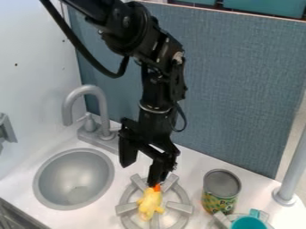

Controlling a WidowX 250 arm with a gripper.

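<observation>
Yellow toy figure (150,204) lies on the grey burner grate (127,209), over its middle and slightly left of it. Long axis runs nearly up and down the view, leaning a little right at the top; the orange end points toward the blue back panel (230,85), the other end toward the near side of the counter (90,219). Appearance: soft yellow, lumpy outline, small stubs at the sides, bright orange at the tip; finer features too small to tell. No lettering made out on it. Black gripper (140,175) hangs above the grate, fingers spread well apart, nothing held between them; the tip of one is at the orange end, contact uncertain. Can (221,191) stands upright right of the grate: grey top, green and yellow patterned label with some print. Teal cup (248,222) at the lower right. Round sink (74,179) and grey faucet (100,107) to the left.
</observation>
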